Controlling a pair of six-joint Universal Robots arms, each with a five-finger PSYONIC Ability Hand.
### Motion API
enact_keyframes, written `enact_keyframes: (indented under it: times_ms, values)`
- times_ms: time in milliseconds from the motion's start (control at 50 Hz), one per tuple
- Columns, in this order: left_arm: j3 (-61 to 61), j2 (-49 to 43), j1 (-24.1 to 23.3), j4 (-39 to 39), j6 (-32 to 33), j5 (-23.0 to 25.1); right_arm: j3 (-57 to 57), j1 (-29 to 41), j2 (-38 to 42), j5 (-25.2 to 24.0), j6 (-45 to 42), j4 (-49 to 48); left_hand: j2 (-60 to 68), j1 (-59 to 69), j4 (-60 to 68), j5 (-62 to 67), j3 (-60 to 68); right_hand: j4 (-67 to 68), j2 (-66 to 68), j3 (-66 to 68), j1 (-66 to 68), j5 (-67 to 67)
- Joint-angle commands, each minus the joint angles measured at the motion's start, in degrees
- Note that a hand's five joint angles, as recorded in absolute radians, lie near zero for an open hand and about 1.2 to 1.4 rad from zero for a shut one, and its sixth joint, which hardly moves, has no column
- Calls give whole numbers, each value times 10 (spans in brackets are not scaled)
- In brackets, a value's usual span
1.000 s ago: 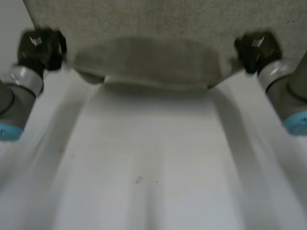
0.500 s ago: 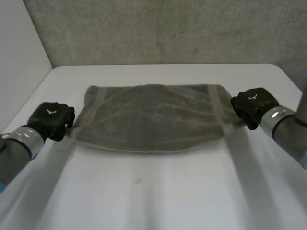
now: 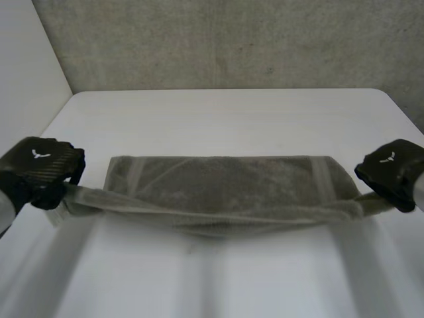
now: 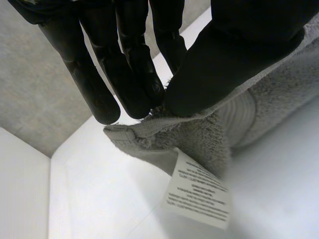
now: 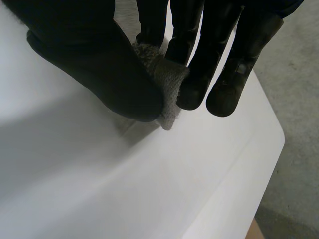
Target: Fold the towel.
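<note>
**Towel laid down and drawn taut toward me**

My left hand [image 4: 234, 59] pinches one corner of the towel [image 3: 225, 182] between thumb and straight fingers, with a white care label [image 4: 198, 191] hanging just under the grip. My right hand [image 5: 99, 64] pinches the opposite corner the same way. The hands sit at the left and right sides of the desk [image 3: 225, 112]. The towel lies flat across the desk's middle, its near edge lifted and stretched between them. A second ago it hung in the air. Half a second ago it lay nearer the desk's far edge, my hands closer in. I have pulled it nearer and wider, so it probably lies smooth, ready for folding over.
</note>
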Motion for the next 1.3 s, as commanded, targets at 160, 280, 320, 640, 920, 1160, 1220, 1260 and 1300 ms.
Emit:
enact_keyframes:
  times_ms: [160,280,320,640,920,1160,1220,1260,1300]
  values:
    - [151,-326,-66,192,-10,-27,-167,23,290,12,118,-168,102,128,102,108,103,22,49,36,158,131]
    - [247,-429,-91,200,-22,-91,-224,30,359,19,130,-253,102,128,102,108,103,22,49,36,158,131]
    - [262,-444,-95,201,-22,-97,-240,31,374,26,130,-267,102,128,102,108,103,22,49,36,158,131]
    - [335,-501,-105,220,-24,-135,-315,39,433,45,123,-273,102,128,102,108,103,22,49,36,158,131]
    - [336,-506,-128,255,-35,-133,-336,46,411,97,116,-273,-598,-572,-598,-592,-597,-678,-651,-664,-542,-569]
    - [301,-392,-126,255,-111,-136,-239,38,209,79,225,-271,-598,-572,-598,-592,-597,-678,-651,-664,-542,-569]
    - [273,-345,-120,254,-130,-134,-190,32,172,57,225,-267,-598,-572,-598,-592,-597,-678,-651,-664,-542,-569]
    - [233,-303,-108,253,-139,-130,-158,26,157,44,224,-265,-598,-572,-598,-592,-597,-678,-651,-664,-542,-569]
    - [212,-280,-105,253,-141,-127,-128,18,146,33,224,-261,-598,-572,-598,-592,-597,-678,-651,-664,-542,-569]
